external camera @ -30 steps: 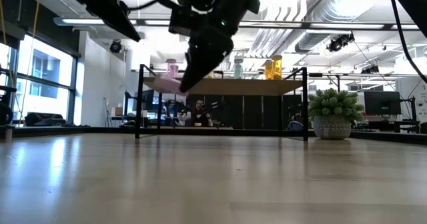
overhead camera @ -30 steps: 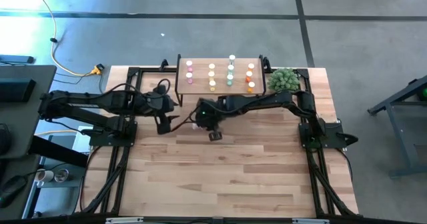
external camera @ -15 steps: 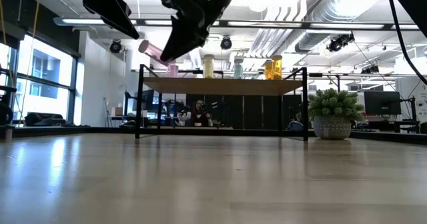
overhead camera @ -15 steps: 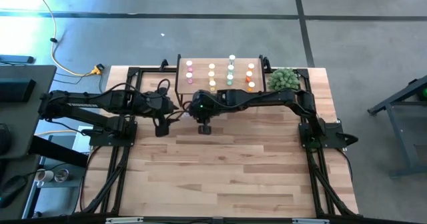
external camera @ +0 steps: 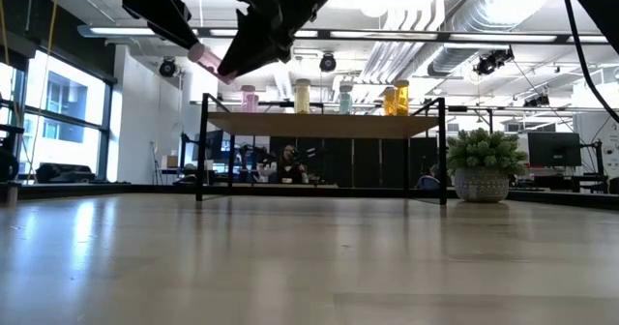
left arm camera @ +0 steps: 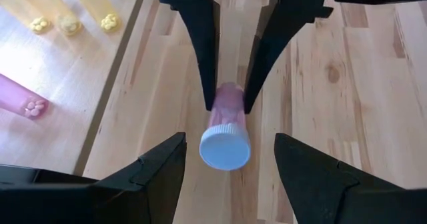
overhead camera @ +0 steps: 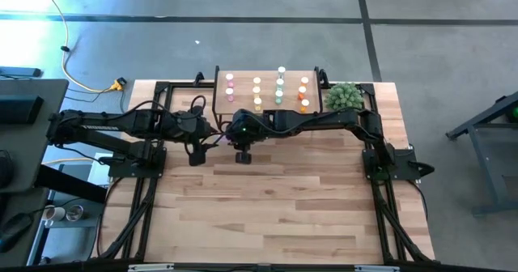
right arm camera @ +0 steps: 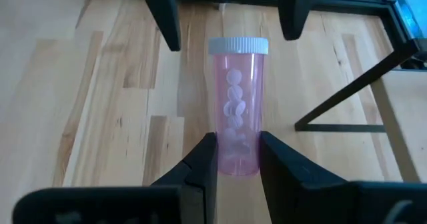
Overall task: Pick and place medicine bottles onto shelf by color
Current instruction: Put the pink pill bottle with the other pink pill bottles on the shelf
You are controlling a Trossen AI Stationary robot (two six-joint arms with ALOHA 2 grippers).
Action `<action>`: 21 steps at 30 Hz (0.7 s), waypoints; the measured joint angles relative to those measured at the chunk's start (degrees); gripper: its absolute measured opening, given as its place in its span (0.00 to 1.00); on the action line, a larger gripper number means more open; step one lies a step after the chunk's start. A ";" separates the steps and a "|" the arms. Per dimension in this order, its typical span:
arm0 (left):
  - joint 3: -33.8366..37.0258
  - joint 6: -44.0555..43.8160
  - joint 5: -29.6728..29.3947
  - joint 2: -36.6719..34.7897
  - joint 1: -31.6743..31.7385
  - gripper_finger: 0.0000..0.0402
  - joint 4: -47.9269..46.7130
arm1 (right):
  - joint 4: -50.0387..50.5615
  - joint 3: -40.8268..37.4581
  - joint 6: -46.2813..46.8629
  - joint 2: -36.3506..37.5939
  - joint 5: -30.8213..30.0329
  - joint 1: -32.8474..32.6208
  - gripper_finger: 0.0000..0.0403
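From above, the right claw [overhead camera: 243, 145] is seen just in front of the shelf [overhead camera: 243, 108], with the left claw [overhead camera: 197, 146] close beside it; both arms meet over the worktop [overhead camera: 275, 207]. Bottles [overhead camera: 257, 88] already stand on the shelf in rows by colour: pink, yellow, green, orange. The bottle in hand cannot be made out from here.

In the low view, a pink bottle [external camera: 209, 60] is held tilted and well above the worktop, higher than the shelf top, its cap pointing away from the right claw toward the left arm.

In the left wrist view, the pink bottle is shown cap-first, gripped at its base between the right claw's two fingers [left arm camera: 200, 37]. The left claw's own fingers [left arm camera: 150, 177] are spread wide to either side of the cap, not touching it. The shelf's pink and yellow bottles lie off to one side.

In the right wrist view, the right claw is closed on the bottle's base [right arm camera: 235, 151], pills visible inside, and the left claw's finger tips [right arm camera: 163, 17] are seen beyond the cap, apart on both sides.

The step in hand is judged to be a handover of the pink bottle from right claw to left. Next, the left claw would need to be advanced around the body below the cap and closed before the right grip is released; the bottle could then be stood with the pink row.
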State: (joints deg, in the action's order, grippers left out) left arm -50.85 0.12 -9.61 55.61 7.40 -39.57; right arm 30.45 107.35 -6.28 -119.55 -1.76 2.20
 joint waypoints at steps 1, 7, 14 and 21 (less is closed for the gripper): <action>0.00 -0.03 -0.02 0.00 0.00 0.54 0.00 | -0.09 0.00 0.07 0.00 0.02 0.00 0.18; -0.04 -1.47 0.02 0.00 0.02 0.54 -0.03 | -2.03 0.00 1.60 0.00 3.35 0.01 0.18; -0.04 -2.37 0.03 0.00 0.02 0.54 -0.15 | -2.27 0.00 2.42 0.02 3.47 -0.07 0.18; -0.04 -2.51 2.79 0.00 0.02 0.45 -0.59 | -3.82 0.00 2.44 0.07 3.99 -0.11 0.18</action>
State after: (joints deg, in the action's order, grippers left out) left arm -50.89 -2.39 -6.81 55.61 7.42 -40.16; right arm 26.64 107.35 -3.84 -119.48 2.24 2.09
